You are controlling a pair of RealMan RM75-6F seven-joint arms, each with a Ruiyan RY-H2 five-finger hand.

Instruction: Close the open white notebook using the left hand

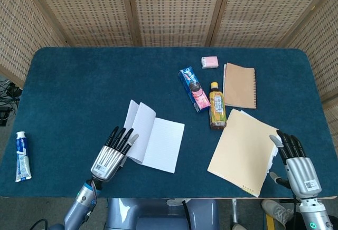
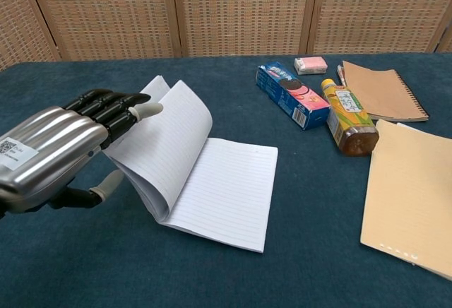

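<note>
Now, nearest first, we read the scene like this.
Left hand: our left hand (image 2: 53, 149) sits at the near edge of the table (image 1: 74, 90), fingers stretched out almost flat and close together, thumb tucked low; it grips nothing, and the fingertips (image 2: 134, 103) lie over the inner side of the raised left leaf, the thumb beneath propping it.
White notebook: the white notebook (image 2: 205, 174) lies just right of the left hand, left half tilted up steeply, right half flat on the cloth; in the head view (image 1: 154, 137) a couple of loose pages fan apart at the top of the lifted half.
Handling: we judge it light, thin and floppy, with a soft cover that bends rather than swings as one board; pages may slip off smooth fingers or buckle.
Where to hold: we would push from behind the lifted leaf, near its outer edge and mid-height, rather than pinch.
Right hand: our right hand (image 1: 296, 164) rests far to the right at the near edge, fingers extended and apart, holding nothing, beside the tan folder (image 1: 243, 153).
In the way: nothing lies on the flat right page, so the fold path looks free to us.
Further off: beyond and right of the left hand stand a bottle (image 1: 216, 106), a biscuit pack (image 1: 194, 88), a brown spiral notebook (image 1: 240, 85) and a pink eraser (image 1: 209, 61), all well apart from the notebook.
Far left: a toothpaste tube (image 1: 21, 156) lies left of the hand.
</note>
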